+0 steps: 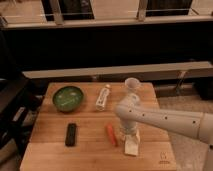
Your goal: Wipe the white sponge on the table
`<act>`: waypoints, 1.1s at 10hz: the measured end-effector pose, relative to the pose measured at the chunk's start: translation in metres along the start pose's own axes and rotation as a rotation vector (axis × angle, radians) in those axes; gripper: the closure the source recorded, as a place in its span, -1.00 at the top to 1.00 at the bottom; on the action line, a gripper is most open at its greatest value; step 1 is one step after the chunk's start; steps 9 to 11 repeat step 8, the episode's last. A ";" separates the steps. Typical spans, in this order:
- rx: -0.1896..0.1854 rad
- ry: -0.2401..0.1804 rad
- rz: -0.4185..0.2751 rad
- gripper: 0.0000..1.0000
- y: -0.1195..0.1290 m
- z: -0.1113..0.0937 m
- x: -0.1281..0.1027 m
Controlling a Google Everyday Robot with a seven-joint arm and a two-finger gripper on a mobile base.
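The end effector point(129, 136) presses the white sponge point(131, 148) on the tabletop point(90, 150); its opening cannot be told. At ten o'clock, the green bowl point(67, 98) looks empty.

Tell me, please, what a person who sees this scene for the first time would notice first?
First is the big white robot arm reaching in from the right, its gripper low over the white sponge near the front edge of the table. Next comes the green bowl at the back left, then the orange carrot-like item just left of the sponge.
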 end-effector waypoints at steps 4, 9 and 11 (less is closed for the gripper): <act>-0.006 0.015 0.001 -1.00 0.000 -0.005 0.012; 0.002 0.060 0.066 -1.00 0.021 -0.037 0.054; 0.002 0.060 0.066 -1.00 0.021 -0.037 0.054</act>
